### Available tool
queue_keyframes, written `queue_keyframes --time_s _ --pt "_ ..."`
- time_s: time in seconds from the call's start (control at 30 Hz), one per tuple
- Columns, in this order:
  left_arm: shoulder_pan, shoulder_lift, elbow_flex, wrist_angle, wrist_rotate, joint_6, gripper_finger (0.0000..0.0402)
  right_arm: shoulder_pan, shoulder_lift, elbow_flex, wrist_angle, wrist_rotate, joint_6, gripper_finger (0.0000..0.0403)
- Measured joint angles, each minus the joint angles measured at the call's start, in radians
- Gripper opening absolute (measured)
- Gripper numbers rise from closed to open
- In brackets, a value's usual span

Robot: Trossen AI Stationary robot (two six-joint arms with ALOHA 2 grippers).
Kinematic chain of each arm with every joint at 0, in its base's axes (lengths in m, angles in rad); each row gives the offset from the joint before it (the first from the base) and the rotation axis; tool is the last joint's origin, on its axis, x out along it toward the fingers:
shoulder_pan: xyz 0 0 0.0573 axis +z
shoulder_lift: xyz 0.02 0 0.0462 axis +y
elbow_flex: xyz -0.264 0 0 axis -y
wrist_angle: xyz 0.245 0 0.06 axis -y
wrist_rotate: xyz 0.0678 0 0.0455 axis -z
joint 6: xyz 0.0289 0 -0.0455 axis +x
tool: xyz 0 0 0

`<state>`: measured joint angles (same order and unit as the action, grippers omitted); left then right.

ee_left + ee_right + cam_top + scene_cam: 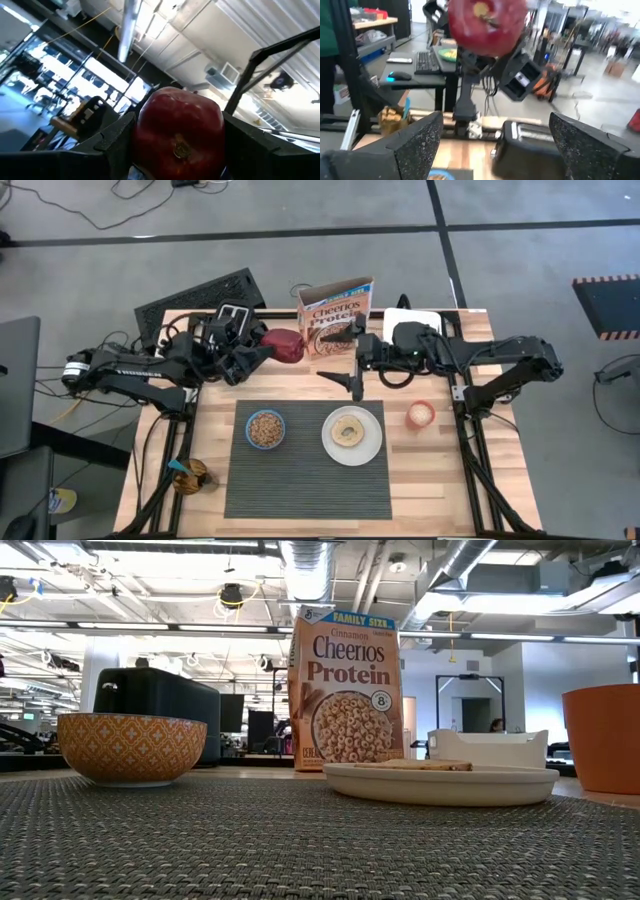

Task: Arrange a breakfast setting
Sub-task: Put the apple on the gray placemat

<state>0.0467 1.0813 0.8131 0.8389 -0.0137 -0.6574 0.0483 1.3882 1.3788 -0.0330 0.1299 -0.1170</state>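
Note:
A dark grey ribbed placemat [305, 465] lies at the table's near middle. On it stand a blue-rimmed bowl [265, 428], which also shows in the low view [130, 748], and a white plate [372, 445] with a tan bagel [350, 428]. A blue-handled spoon [180, 471] stands in a cup at the near left. My left gripper [268, 350] is shut on a dark-red fruit [180, 130] above the far left of the table. My right gripper [355, 387] is open and empty beyond the plate. My left gripper pinches the fruit by two opposite sides [142, 132] between its two fingers [117, 137]. The fingers come from the table's left and slant upward. The fruit is lifted clear of the table, as the right wrist view [487, 25] shows, its calyx end toward the wrist.
A Cheerios box [335, 315] stands at the far middle. A black toaster [160, 705] is under my left arm and a white lidded container [415, 320] under my right arm. A small orange cup [420, 414] stands right of the placemat.

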Motion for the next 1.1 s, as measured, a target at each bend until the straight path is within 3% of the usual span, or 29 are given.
queue_keyframes --time_s 0.23,0.47,0.67,0.87,1.1 --pt "0.0 0.0 0.0 -0.072 -0.06 -0.036 0.0234 0.0 0.027 -0.002 -0.043 0.0 0.054 0.0392" --pt "0.0 0.0 0.0 -0.072 -0.079 -0.045 0.0233 0.004 0.004 0.0 0.127 0.002 -0.035 0.0389" --pt "-0.017 0.037 0.0 -0.032 -0.108 -0.066 0.0235 0.002 0.022 0.0 0.245 0.002 -0.103 0.0389" --pt "-0.023 0.109 0.0 0.123 -0.095 -0.114 0.0235 0.002 0.043 0.001 0.303 0.0 -0.127 0.0389" --pt "-0.023 0.13 0.001 0.143 -0.119 -0.137 0.0237 0.002 0.07 0.0 0.317 -0.018 -0.131 0.0388"
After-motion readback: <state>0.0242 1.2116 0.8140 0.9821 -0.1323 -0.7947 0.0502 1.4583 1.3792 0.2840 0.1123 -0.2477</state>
